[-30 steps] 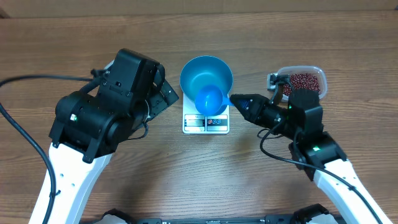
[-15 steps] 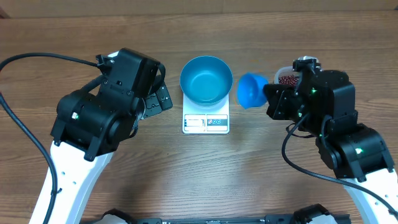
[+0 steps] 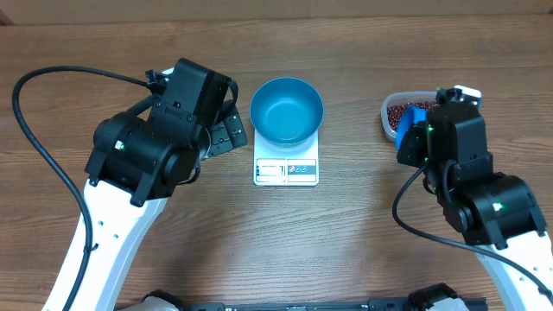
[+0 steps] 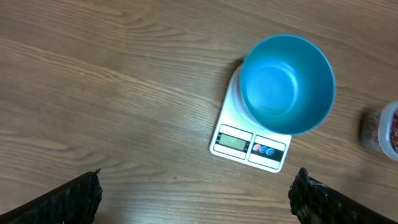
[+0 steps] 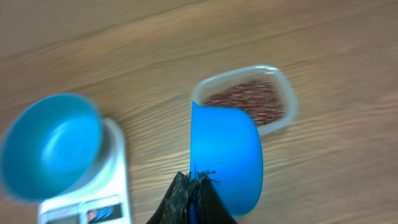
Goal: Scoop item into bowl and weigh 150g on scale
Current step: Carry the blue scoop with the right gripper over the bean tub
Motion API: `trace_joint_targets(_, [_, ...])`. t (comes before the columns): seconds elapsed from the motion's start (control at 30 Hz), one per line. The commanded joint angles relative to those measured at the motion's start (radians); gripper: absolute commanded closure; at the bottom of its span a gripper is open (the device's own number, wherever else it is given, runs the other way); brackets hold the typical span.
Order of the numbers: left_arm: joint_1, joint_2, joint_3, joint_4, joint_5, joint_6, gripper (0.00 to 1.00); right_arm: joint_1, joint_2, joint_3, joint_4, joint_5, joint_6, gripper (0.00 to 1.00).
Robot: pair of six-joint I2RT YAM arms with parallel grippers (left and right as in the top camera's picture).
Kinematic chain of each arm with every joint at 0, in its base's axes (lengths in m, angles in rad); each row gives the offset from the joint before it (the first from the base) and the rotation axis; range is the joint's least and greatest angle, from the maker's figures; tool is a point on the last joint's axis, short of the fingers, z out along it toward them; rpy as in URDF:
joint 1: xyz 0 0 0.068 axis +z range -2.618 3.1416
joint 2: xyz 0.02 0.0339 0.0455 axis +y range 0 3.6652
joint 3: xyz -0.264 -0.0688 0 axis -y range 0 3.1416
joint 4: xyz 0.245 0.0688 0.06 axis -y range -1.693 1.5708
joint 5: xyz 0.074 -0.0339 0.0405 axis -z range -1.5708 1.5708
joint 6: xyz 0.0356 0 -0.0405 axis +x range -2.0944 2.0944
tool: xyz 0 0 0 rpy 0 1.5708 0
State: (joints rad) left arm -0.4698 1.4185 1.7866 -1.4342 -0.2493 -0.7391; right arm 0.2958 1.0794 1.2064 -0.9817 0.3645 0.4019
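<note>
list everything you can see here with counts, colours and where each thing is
bowl: one, blue, on the scale, nothing visible inside
scale: one, white, mid-table, under the bowl
tub: one, clear, on the table on the robot's right
beans: many, dark red, in the tub
scoop: one, bright blue, by the tub, held
table: one, brown wood, under everything
left gripper: one, black, open, empty, left of the scale
right gripper: one, black, shut on the scoop
</note>
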Motion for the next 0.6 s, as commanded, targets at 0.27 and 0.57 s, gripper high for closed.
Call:
trace_joint_targets(0.27, [-0.002, 0.059, 0.009, 0.08, 0.42, 0.578, 0.0, -0.002, 0.066, 0.029, -0.023, 0.158, 0.082, 0.96])
trace_joint_targets(0.57, [-0.026, 0.224, 0.006, 0.051, 0.486, 0.669, 0.19, -0.002, 0.079, 0.029, -0.035, 0.159, 0.089, 0.96])
